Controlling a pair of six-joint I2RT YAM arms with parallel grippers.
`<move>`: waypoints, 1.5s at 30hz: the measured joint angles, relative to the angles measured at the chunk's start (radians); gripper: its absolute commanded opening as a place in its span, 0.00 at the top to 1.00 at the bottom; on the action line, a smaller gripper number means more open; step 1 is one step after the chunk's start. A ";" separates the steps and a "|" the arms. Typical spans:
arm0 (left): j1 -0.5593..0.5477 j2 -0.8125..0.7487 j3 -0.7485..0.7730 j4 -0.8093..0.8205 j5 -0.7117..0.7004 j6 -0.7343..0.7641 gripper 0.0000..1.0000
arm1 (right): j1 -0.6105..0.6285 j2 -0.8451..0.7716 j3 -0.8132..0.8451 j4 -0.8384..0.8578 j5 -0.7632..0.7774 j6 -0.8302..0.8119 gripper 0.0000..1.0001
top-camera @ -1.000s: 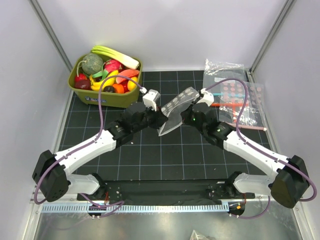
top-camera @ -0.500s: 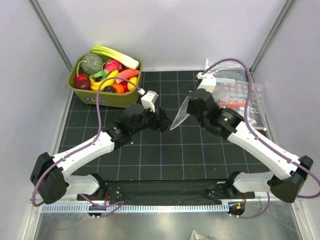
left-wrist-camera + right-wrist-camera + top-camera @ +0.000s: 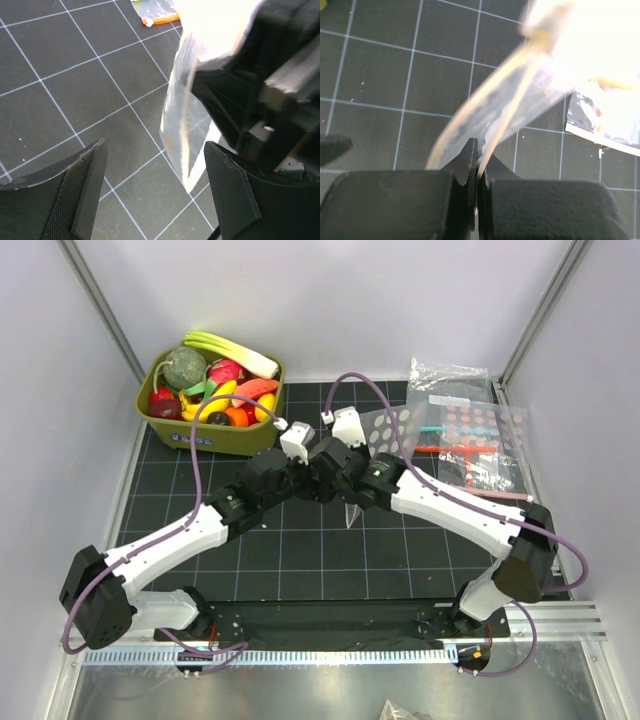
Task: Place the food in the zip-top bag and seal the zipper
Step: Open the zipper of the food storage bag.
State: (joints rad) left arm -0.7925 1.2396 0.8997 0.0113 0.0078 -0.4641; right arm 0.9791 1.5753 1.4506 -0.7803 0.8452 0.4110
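Observation:
The zip-top bag [image 3: 384, 424], clear with cream dots, hangs from my right gripper [image 3: 479, 150], whose jaws are shut on its edge. Its lower corner [image 3: 350, 516] points down at the mat. In the left wrist view the bag [image 3: 179, 125] dangles ahead of my left gripper [image 3: 156, 150], which is open and touches nothing. Both grippers meet at mid-table, the left gripper [image 3: 320, 483] right beside the right gripper [image 3: 346, 483]. I cannot pick out the zipper. The food [image 3: 222, 388] lies piled in the green bin.
The green bin [image 3: 176, 430] stands at the back left. Clear bags with pink-red dots [image 3: 470, 435] and another clear bag [image 3: 445, 373] lie at the back right. A black gridded mat [image 3: 300, 550] covers the table.
My left gripper has opened and let go of the bag. The right arm turned the bag, and it now hangs beside the left gripper.

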 measured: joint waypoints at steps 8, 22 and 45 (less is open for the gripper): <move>-0.004 0.068 0.004 -0.002 -0.051 0.000 0.27 | 0.000 -0.119 -0.071 0.087 -0.095 -0.026 0.99; 0.000 0.004 -0.041 -0.006 -0.156 -0.049 0.11 | 0.001 -0.066 -0.097 0.188 -0.141 -0.041 0.99; 0.002 -0.142 -0.193 0.164 -0.151 -0.100 0.13 | -0.090 -0.131 -0.253 0.406 -0.367 -0.052 0.99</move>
State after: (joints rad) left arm -0.7906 1.0977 0.7063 0.1753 -0.1429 -0.5640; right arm 0.8890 1.4441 1.1973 -0.3744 0.4782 0.3592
